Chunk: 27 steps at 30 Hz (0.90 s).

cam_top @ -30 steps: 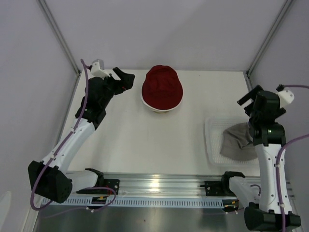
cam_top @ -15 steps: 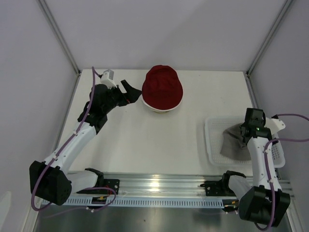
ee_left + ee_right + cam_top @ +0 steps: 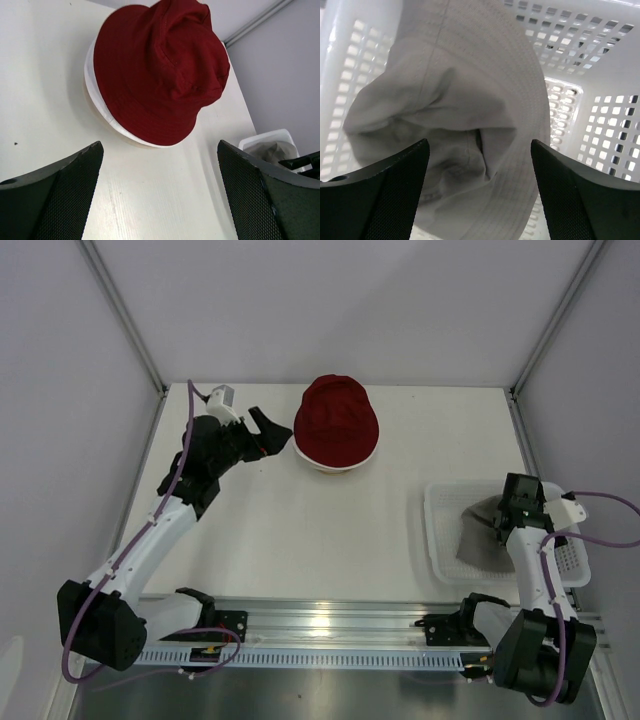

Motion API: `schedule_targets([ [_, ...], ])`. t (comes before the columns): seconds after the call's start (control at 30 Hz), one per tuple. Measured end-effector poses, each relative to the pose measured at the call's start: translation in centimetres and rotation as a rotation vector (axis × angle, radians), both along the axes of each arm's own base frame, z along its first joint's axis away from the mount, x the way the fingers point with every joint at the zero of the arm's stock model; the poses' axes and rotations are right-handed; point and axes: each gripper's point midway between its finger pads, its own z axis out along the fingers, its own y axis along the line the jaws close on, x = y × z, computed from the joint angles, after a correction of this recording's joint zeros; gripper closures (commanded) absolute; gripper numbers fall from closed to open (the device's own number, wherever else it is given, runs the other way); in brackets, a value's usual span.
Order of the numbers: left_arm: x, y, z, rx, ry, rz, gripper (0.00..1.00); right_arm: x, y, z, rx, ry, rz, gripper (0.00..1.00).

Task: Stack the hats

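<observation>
At upper left of the top view the left gripper [image 3: 272, 428] gapes wide with nothing in it, just beside the dark red hat [image 3: 338, 422] at top centre. That hat sits over the cream-white hat [image 3: 90, 80], which is hidden but for a sliver of brim. At right, the white mesh basket [image 3: 436, 530] holds the crumpled grey hat [image 3: 478, 538], partly covered by the arm. The right gripper [image 3: 480, 150] straddles it, spread wide and clasping nothing; contact is unclear. Three hats, one basket
</observation>
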Motion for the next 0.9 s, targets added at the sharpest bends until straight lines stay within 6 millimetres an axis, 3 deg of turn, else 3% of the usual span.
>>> schedule_targets([
  [0.3,-0.2,1.2,1.2,0.012,-0.037,0.06,0.02,0.2,-1.9,-3.4,0.051,0.038,-0.071,0.32],
  [0.4,-0.3,1.3,1.1,0.015,-0.031,0.061,0.02,0.6,-2.1,-4.3,0.062,0.059,-0.066,0.5],
  [0.43,-0.2,1.3,1.1,0.015,-0.031,0.062,0.02,0.7,-2.1,-4.5,0.064,0.064,-0.061,0.76],
  [0.5,-0.2,1.3,1.0,0.016,-0.029,0.065,0.02,0.9,-2.1,-4.8,0.07,0.067,-0.05,1.0],
  [0.63,0.0,1.4,0.3,0.032,-0.013,0.069,0.02,1.5,-1.6,-4.7,0.093,0.044,-0.018,1.0],
  [0.7,-0.1,1.6,0.0,0.044,-0.006,0.074,0.02,1.8,-1.0,-4.0,0.111,0.015,0.023,1.0],
  [0.77,-0.1,1.6,-0.1,0.051,-0.004,0.074,0.02,2.1,-0.1,-1.9,0.114,-0.052,0.083,1.0],
  [0.9,-0.7,1.4,-0.1,0.067,-0.003,0.04,0.03,2.6,2.6,5.2,0.071,-0.306,0.255,1.0],
])
